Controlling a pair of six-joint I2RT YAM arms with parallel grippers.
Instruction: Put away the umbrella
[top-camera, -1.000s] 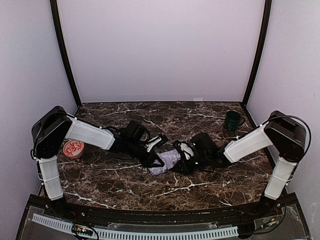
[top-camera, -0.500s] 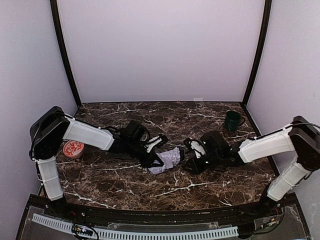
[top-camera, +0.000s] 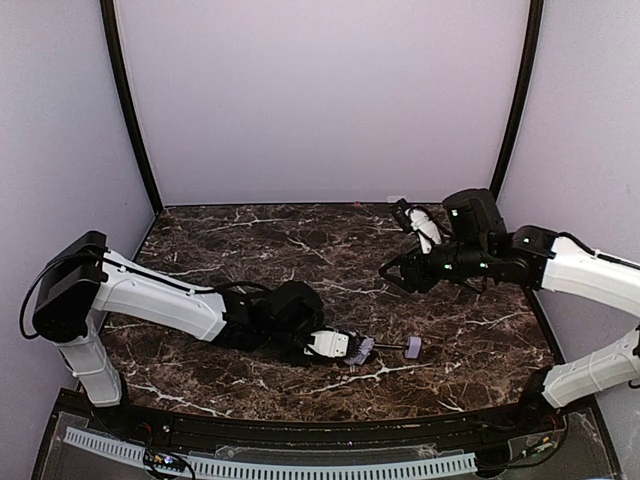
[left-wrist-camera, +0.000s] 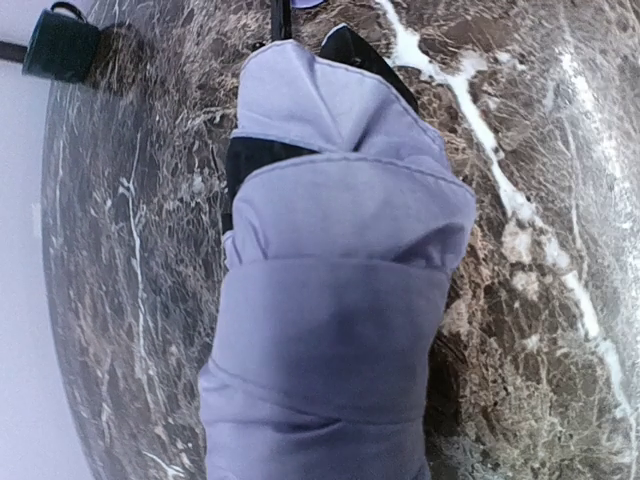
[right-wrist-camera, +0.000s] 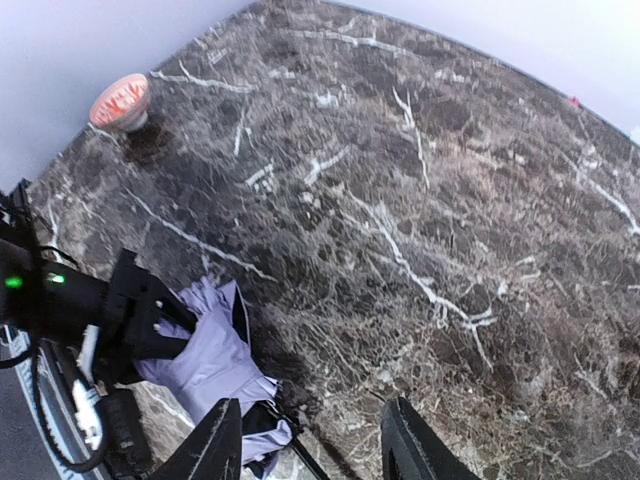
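Half-stowed: grips the umbrella (left-wrist-camera: 330, 300) by its fabric in the left jaws, holds the right jaws wide, probably needs the knob (top-camera: 412, 347) pushed in next.

A robot test cell of the kind found in a lab is shown. A dark, marble-patterned worktop (top-camera: 330, 235) is closed in on three sides by bare, pale lavender walls (top-camera: 320, 100), and black posts (top-camera: 128, 110) are set in the back corners. Two white-and-black arms (top-camera: 160, 293) are bolted at the near edge, along which a perforated white rail (top-camera: 300, 467) is run. A few household props are laid out on the worktop as test pieces: a dark green mug (left-wrist-camera: 58, 45), a red-and-white bowl (right-wrist-camera: 121, 100) and an umbrella (left-wrist-camera: 330, 300).
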